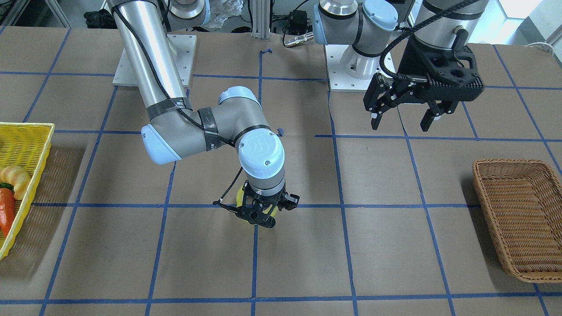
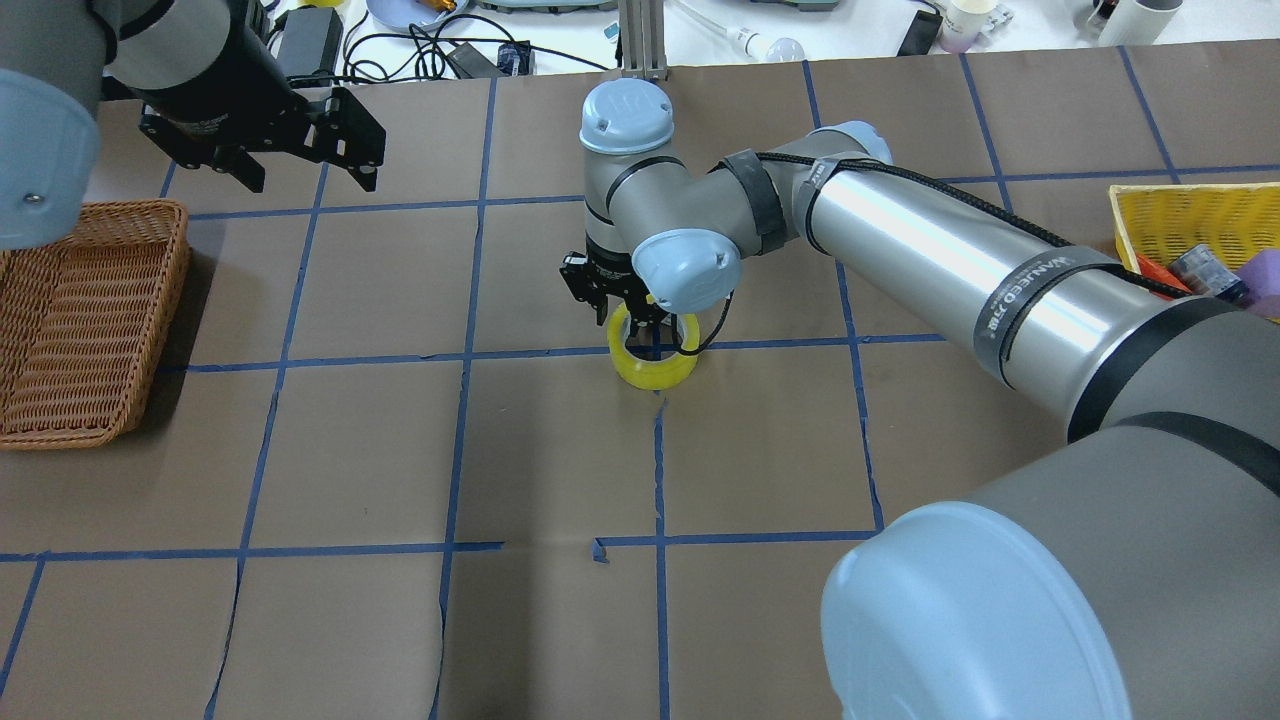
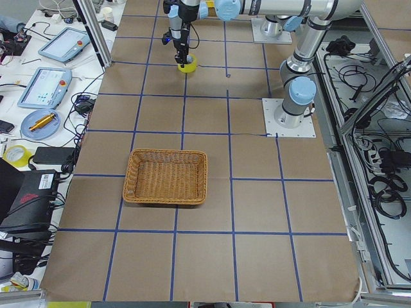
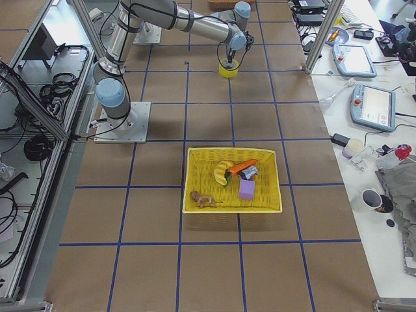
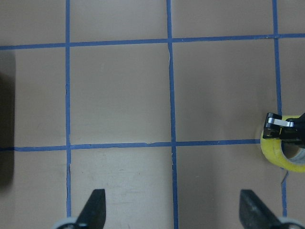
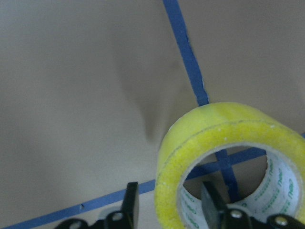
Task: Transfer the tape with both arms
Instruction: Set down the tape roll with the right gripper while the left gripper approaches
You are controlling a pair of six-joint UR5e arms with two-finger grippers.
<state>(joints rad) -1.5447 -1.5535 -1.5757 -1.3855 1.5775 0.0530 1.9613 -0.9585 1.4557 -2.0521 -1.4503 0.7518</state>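
The yellow tape roll point(image 2: 650, 366) is at the table's middle, on a blue grid crossing. My right gripper point(image 2: 640, 318) points down and is opening around the roll's wall. In the right wrist view one finger is outside the ring and one inside, with the tape point(image 6: 214, 129) tilted. The roll rests on the table. In the front view the right gripper point(image 1: 259, 220) hides most of the tape point(image 1: 239, 197). My left gripper point(image 1: 404, 119) is open and empty, well above the table and apart from the tape. Its wrist view shows the tape point(image 5: 281, 155) at the right edge.
A brown wicker basket point(image 2: 80, 320) stands on the robot's left side, also shown in the front view point(image 1: 520, 219). A yellow basket point(image 4: 190, 182) with toy food stands on the robot's right side, also in the front view point(image 1: 26, 131). Blue tape lines grid the brown table.
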